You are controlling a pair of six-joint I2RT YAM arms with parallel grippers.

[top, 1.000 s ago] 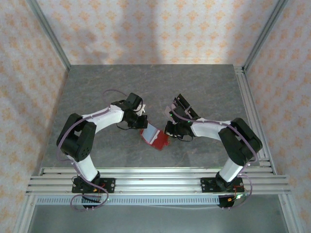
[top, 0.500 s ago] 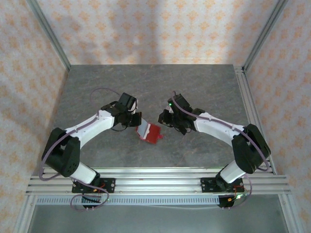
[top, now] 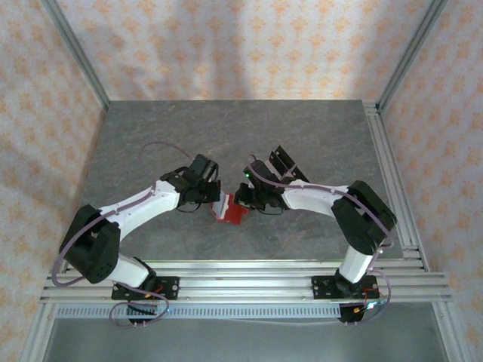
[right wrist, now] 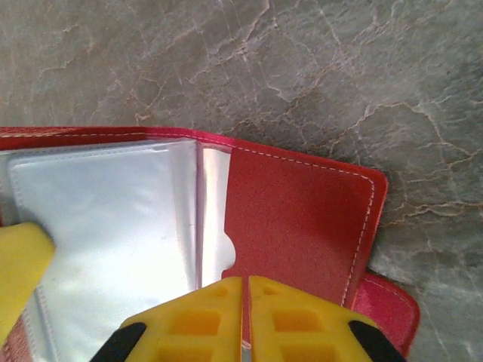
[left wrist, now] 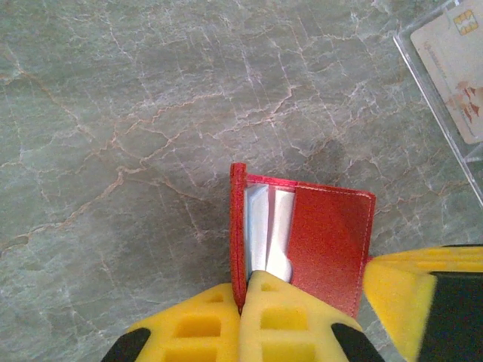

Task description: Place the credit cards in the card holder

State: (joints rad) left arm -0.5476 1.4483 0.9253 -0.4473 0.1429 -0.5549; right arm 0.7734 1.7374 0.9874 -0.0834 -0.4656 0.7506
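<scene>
The red card holder (top: 231, 213) lies partly open at the centre of the table (top: 151, 143). The left end effector (left wrist: 245, 290) and right end effector (right wrist: 245, 290) are each clamped on a cover edge. Spread them gently (the clear pockets (right wrist: 98, 219) look flimsy) so one pocket gapes.

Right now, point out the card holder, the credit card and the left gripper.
card holder (left wrist: 328, 241): left wrist view, on its red flap.
credit card (left wrist: 454, 79): left wrist view, pale face at the upper right.
left gripper (left wrist: 243, 286): left wrist view, where the yellow fingertips meet.
</scene>
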